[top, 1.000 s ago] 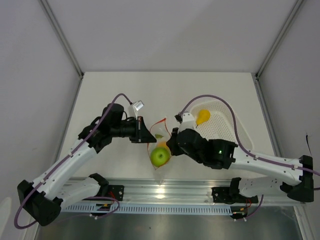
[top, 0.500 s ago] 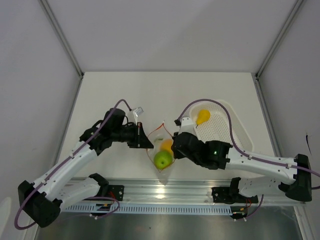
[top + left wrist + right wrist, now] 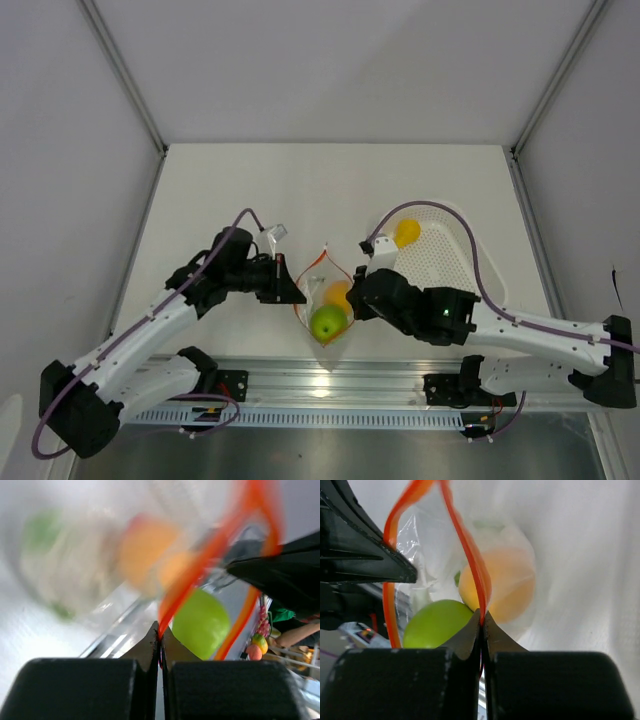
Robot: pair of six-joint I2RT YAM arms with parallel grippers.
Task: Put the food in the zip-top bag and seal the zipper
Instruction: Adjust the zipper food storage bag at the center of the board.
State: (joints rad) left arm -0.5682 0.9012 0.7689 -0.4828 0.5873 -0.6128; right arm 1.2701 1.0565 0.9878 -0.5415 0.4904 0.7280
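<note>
The clear zip-top bag (image 3: 316,284) hangs between my two grippers above the table's near edge, its mouth pulled apart. My left gripper (image 3: 297,293) (image 3: 160,630) is shut on one side of the red-orange zipper (image 3: 200,565). On the opposite side of the zipper (image 3: 470,555), my right gripper (image 3: 352,300) (image 3: 481,615) is shut. Inside the bag lie a green apple (image 3: 327,322) (image 3: 437,625) and an orange round fruit (image 3: 338,293) (image 3: 507,587), with a smaller green piece (image 3: 487,526) behind. A yellow pear (image 3: 405,233) lies in the basket.
The white perforated basket (image 3: 442,262) stands at the right, behind my right arm. The aluminium rail (image 3: 330,385) runs along the near edge just below the bag. Grey walls close the table in at the left, right and back.
Both grippers have moved toward the near edge with the bag held between them, and the bag's mouth stands wider. The apple and orange fruit have shifted with the bag.
</note>
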